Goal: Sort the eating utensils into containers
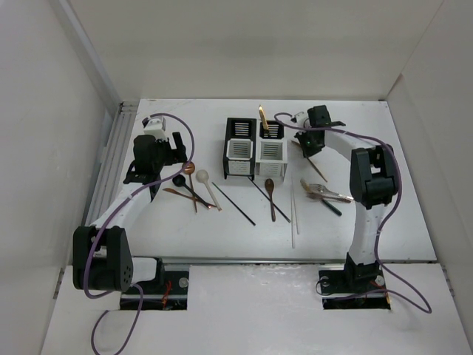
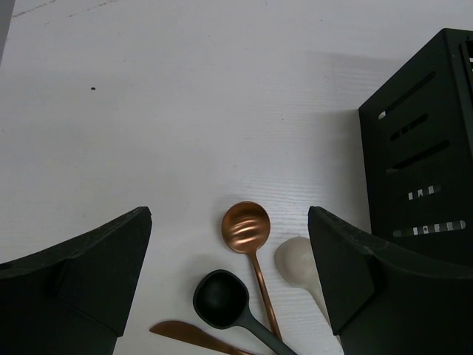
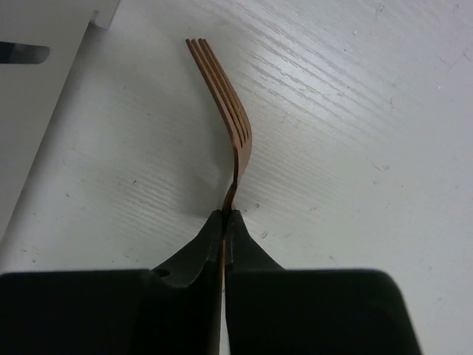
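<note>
My right gripper (image 3: 229, 216) is shut on the neck of a copper fork (image 3: 225, 96). Its tines point away over the table, just right of the containers (image 1: 255, 149). The two joined caddies stand at the back middle, and a gold utensil (image 1: 262, 118) stands in the right one. My left gripper (image 2: 229, 222) hangs open above a copper spoon (image 2: 246, 225), a cream spoon (image 2: 295, 260) and a black spoon (image 2: 220, 297). It touches none of them. In the top view my left gripper (image 1: 176, 151) is left of the caddies and my right gripper (image 1: 307, 140) is beside them.
A black chopstick (image 1: 233, 204), a brown wooden spoon (image 1: 270, 189) and a white chopstick (image 1: 293, 214) lie in front of the caddies. More cutlery is piled (image 1: 325, 194) by the right arm. The caddy's black wall (image 2: 425, 170) stands close to my left gripper's right finger (image 2: 355, 274).
</note>
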{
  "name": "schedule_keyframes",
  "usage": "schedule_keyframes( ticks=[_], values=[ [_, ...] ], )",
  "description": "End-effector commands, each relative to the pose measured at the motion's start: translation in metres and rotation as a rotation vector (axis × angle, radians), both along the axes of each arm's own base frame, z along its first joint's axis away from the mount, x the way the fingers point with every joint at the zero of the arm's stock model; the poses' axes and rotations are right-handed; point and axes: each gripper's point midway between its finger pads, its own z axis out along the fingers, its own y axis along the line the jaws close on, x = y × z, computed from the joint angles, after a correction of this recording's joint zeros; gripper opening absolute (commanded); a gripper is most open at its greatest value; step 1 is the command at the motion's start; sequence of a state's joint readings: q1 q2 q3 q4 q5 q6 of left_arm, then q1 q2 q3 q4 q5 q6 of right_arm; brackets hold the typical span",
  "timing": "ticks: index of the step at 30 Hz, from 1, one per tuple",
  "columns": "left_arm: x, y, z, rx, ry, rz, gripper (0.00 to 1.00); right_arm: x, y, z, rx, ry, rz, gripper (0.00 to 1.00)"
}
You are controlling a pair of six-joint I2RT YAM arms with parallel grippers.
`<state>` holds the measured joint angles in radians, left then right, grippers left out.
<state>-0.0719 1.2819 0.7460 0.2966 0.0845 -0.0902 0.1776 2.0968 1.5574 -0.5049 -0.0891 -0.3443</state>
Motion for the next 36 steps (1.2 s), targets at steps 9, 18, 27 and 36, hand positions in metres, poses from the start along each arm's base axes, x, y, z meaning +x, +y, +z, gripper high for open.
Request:
schedule_keyframes(
  ticks=[9,18,27,36],
  values=[
    [0.006,-0.002,0.016,0.001,-0.064,-0.009,0.85,0.042,-0.028,0.132,0.066,-0.464,-0.091,0.00],
    [0.005,-0.002,0.014,0.001,-0.064,-0.009,0.85,0.023,0.024,0.332,0.347,-1.042,-0.101,0.00],
    [-0.002,-0.004,0.005,-0.070,-0.023,0.021,0.85,-0.008,0.202,0.367,0.930,-1.197,0.292,0.00],
    [-0.015,0.002,-0.009,-0.079,0.019,0.067,0.84,0.025,0.267,0.314,1.071,-1.101,0.372,0.00]
  ],
)
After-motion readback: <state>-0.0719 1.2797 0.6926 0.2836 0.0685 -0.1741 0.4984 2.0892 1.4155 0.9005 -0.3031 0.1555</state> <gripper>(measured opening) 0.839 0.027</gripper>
